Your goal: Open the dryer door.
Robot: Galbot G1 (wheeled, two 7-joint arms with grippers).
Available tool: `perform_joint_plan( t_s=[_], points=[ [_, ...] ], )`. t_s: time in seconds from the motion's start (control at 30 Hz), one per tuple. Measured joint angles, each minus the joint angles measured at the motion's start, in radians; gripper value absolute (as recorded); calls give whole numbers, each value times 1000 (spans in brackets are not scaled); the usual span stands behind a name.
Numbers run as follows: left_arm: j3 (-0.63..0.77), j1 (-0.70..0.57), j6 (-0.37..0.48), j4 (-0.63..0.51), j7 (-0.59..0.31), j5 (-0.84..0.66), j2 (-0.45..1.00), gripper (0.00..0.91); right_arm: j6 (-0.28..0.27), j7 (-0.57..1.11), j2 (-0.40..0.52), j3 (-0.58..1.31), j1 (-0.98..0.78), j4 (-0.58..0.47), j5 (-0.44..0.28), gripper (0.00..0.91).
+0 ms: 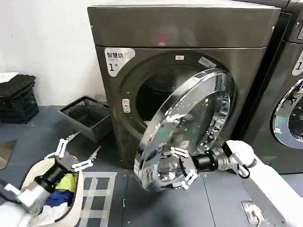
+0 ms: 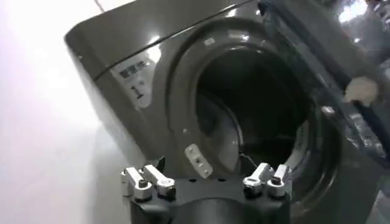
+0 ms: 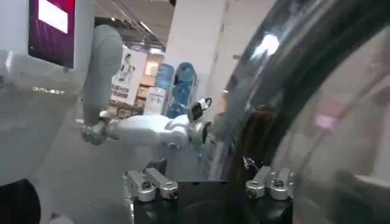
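Head view: the dryer door [image 1: 189, 125] stands swung well out from the dryer [image 1: 180, 71], hinged on its right side, its chrome rim tilted so the free edge is the low, near-left part. The right end effector [image 1: 182, 169] is at that free edge, its white fingers spread wide and lying against the lower rim, seemingly pressing or hooking rather than clamped on it. The door's face rises up and away from this end effector toward the hinge, so any further swing would, I judge, carry the edge outward and toward the robot's right. The left end effector [image 1: 75, 152] hangs well apart to the left, fingers wide and empty, over a white basket [image 1: 71, 208] of laundry; the right arm is clearly the nearer one.

Left wrist view: the left end effector [image 2: 207, 182] has its fingers parted with nothing between them; beyond it gapes the dark round opening of the dryer [image 2: 122, 61], with the dryer door [image 2: 323, 79] off to one side.

Right wrist view: the right end effector [image 3: 210, 184] is spread wide, and the curved chrome rim of the dryer door [image 3: 268, 91] sweeps just beside and ahead of it.
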Motion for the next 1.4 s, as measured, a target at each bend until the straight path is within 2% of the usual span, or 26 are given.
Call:
perform_joint_plan(
  t_s=[0.43,0.67,1.0,1.13,1.3,1.4],
  points=[
    [333,-310,-41,160,25,2,63,907,9,28,-88,287,-261,63,18,907],
    [468,-441,-67,230,36,-19,58,907,14,25,-68,539,-493,122,30,907],
    [599,-564,-101,286,36,-51,61,907,70,23,67,920,-849,249,49,907],
    [655,-605,-111,293,36,-59,51,907,116,43,147,1048,-948,290,58,907],
    [720,-651,-119,296,37,-66,31,907,199,107,257,1193,-1037,299,59,907],
    [755,-673,-120,299,38,-71,19,907,247,163,321,1262,-1068,297,36,907]
  ],
)
